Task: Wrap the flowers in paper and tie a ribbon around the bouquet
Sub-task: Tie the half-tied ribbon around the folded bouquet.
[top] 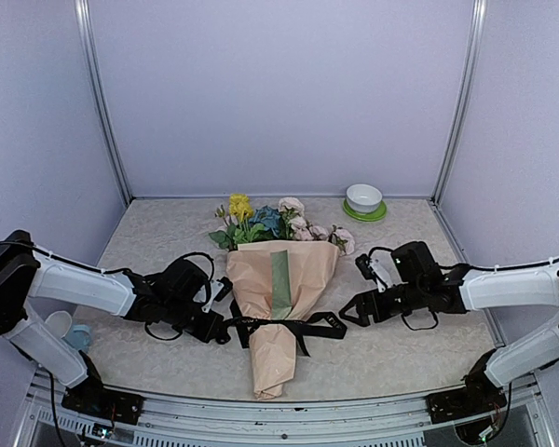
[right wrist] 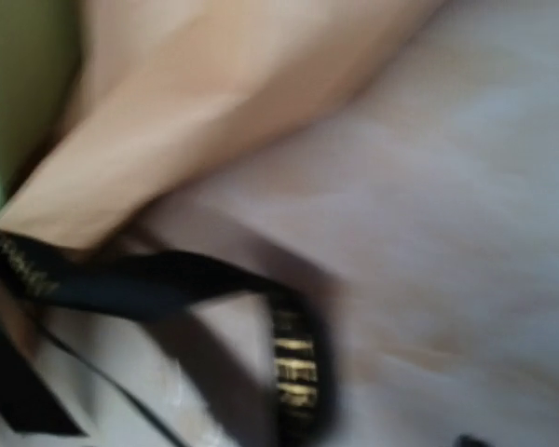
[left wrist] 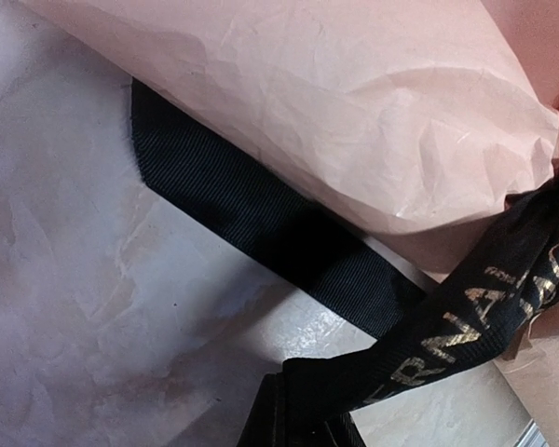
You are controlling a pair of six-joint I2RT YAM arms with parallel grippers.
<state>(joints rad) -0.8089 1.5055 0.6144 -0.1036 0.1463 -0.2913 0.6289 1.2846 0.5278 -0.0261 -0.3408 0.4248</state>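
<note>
Bouquet (top: 281, 279): one, lying mid-table (top: 401, 358).
Ribbon (top: 303, 323): one, black, round Bouquet.
Writing: gold letters on Ribbon, "RNA" legible, the rest unclear.
Left claw (top: 221, 328): pinching Ribbon.
Right claw (top: 350, 312): spread, beside Ribbon loop.
Bowl (top: 364, 196): one, white.

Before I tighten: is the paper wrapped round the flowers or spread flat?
Wrapped: the paper forms a cone, flowers showing at its far end.

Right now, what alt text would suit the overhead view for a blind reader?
A peach-paper bouquet lies centre-frame, flowers pointing away, a black ribbon wrapped across it. The left gripper pinches one ribbon end; the right gripper sits open beside the other. A white-and-green bowl stands at the back, right of centre.
</note>
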